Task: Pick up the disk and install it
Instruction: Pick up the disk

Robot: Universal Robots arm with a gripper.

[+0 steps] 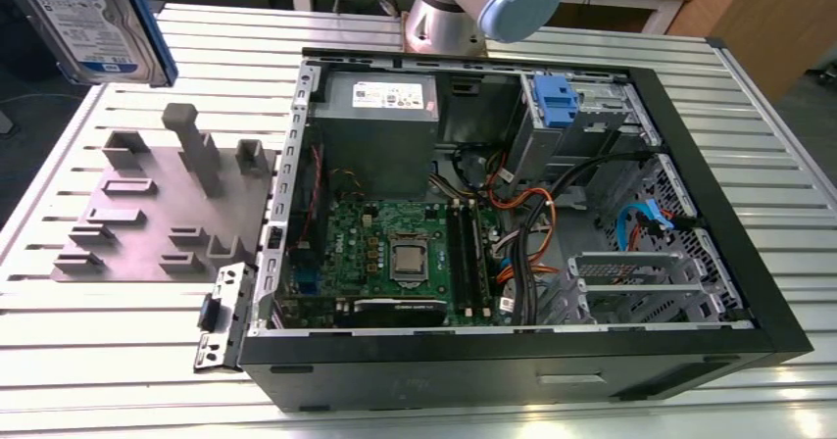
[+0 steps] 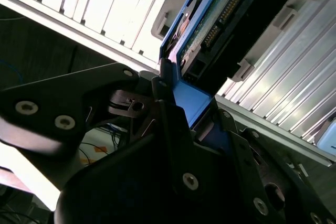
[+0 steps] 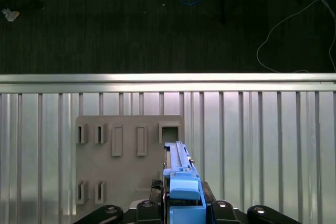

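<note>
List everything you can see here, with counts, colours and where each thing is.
table: one, silver slats, under everything
case: one, black, open, on the table
power supply: one, grey, inside the case
motherboard: one, green, on the case floor
latch: one, blue, inside the case, to the exterior view's right of the power supply
cables: several, orange, blue and black, inside the case
fixture plate: one, grey, on the table, to the exterior view's left of the case
disk: one, silver with a blue frame, in the air at the exterior view's top left
arm: one, silver with a blue cap, behind the case
end effector: one, black, shut on the disk's frame
</note>
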